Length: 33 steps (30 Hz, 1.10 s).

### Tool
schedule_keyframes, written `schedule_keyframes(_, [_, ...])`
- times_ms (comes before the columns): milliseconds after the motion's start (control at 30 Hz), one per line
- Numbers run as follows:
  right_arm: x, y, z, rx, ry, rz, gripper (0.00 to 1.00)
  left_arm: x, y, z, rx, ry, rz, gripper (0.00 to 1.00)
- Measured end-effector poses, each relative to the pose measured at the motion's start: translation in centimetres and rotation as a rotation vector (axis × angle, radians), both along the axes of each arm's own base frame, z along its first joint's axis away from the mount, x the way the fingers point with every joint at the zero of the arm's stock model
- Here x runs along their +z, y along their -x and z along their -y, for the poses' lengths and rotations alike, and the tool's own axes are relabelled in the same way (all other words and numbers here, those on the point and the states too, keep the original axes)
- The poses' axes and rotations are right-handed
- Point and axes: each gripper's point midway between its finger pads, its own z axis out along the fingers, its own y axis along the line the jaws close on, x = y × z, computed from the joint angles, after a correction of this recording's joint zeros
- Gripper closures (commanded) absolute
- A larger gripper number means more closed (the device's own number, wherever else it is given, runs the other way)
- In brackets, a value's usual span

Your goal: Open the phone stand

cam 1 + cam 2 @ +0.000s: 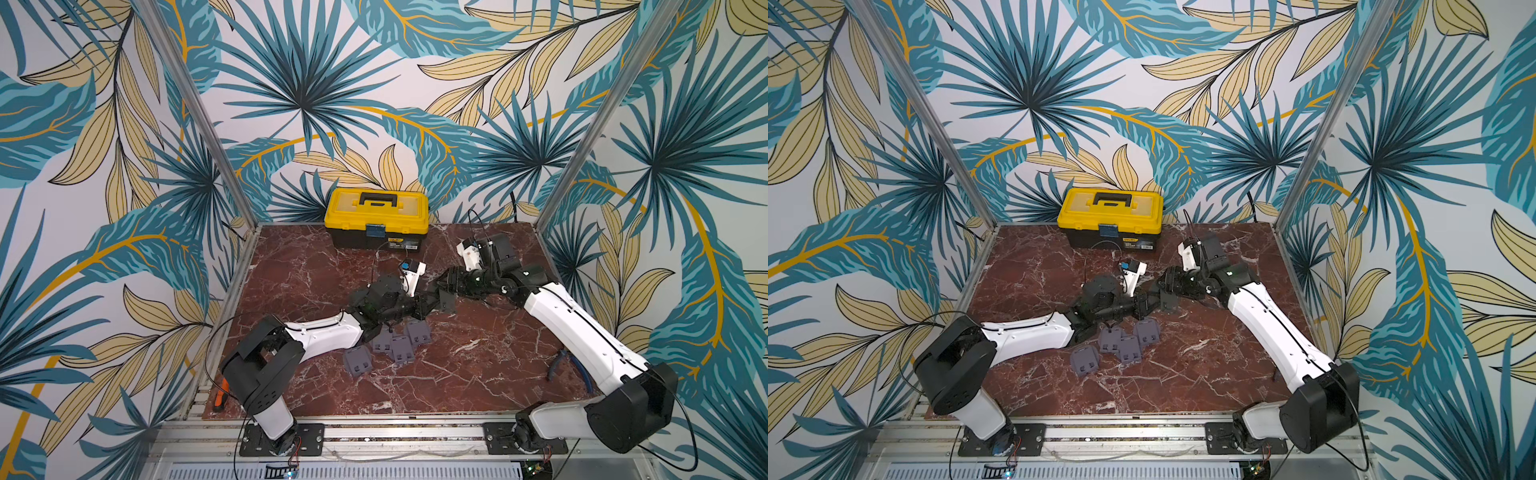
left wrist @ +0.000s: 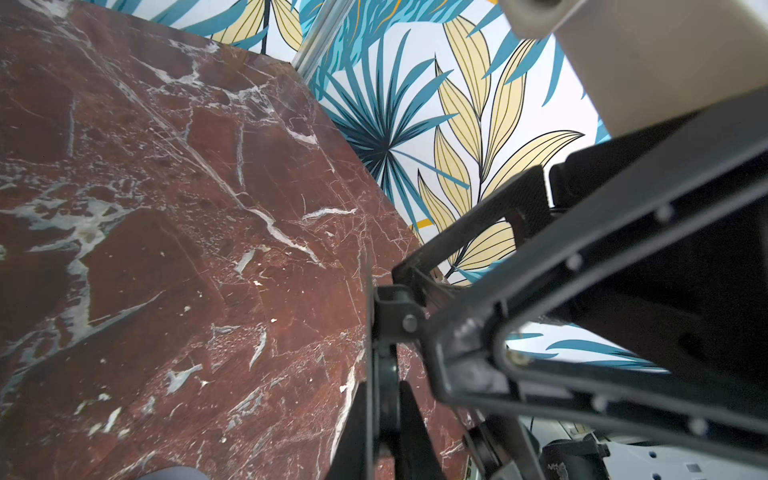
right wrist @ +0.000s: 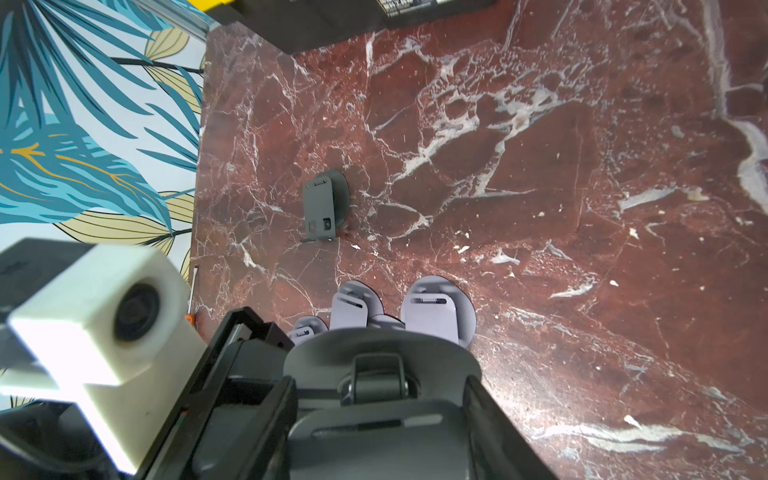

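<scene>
Where the two arms meet over the middle of the table (image 1: 478,374), the right fingers (image 3: 490,419) are clamped on the dark grey phone stand (image 3: 376,347). One finger presses against each side of it, and its round plate and hinge stick out past the tips. The left fingers (image 2: 415,436) are drawn almost together, pinching a thin edge of the same phone stand from the opposite side. In both top views the phone stand (image 1: 445,300) (image 1: 1169,300) is held between the two sets of fingers, above the marble.

Just in front of it, towards the robot, four lighter grey stands (image 1: 401,349) lie folded flat in a loose cluster, some overlapping. The right wrist view shows one more dark stand (image 3: 324,208) lying alone on the table. A yellow toolbox (image 1: 376,216) sits shut at the far edge. An orange-handled screwdriver (image 1: 220,397) lies at the left edge and a blue-handled tool (image 1: 557,365) at the right edge.
</scene>
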Motion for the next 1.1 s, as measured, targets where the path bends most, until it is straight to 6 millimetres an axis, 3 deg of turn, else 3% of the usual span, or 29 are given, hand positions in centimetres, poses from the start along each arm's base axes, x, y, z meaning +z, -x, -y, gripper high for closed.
schedule_keyframes(367, [0.3,0.0,1.0,-0.074,0.001,0.053,0.70,-0.6,-0.3,0.3,-0.002,0.048,-0.077,1.00])
schedule_keyframes(633, [1.7,0.7,2.0,-0.120,-0.002,0.107,0.71,-0.8,-1.0,0.2,0.014,0.081,-0.120,1.00])
schedule_keyframes(1100, [1.1,0.9,2.3,-0.152,0.028,0.109,0.72,-2.1,-1.3,0.2,0.036,0.093,-0.201,1.00])
